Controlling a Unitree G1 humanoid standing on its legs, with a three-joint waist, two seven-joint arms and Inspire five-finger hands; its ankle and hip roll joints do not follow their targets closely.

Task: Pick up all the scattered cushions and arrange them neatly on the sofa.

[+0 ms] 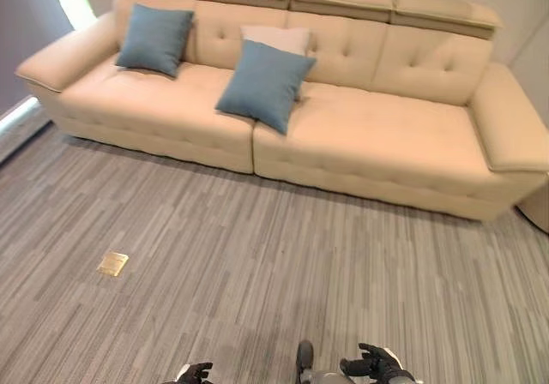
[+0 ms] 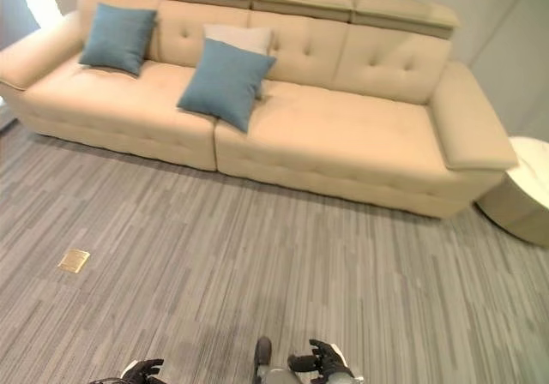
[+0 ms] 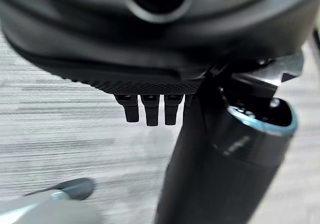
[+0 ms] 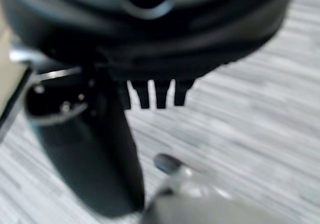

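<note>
- Three cushions lie on the sofa (image 1: pixel 369 135): blue cushion (image 1: pixel 154 39), second blue cushion (image 1: pixel 264 84), beige cushion (image 1: pixel 276 39) behind it.
- Left hand (image 1: pixel 196 373) hangs low over the floor (image 1: pixel 257 264), fingers loosely straight, holding nothing.
- Right hand (image 1: pixel 375 365) likewise relaxed, empty.

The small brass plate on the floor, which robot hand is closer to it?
Left. The left robot hand hangs low at the view's near edge, just right of and nearer than the brass plate. The right robot hand hangs much farther to the plate's right.
</note>
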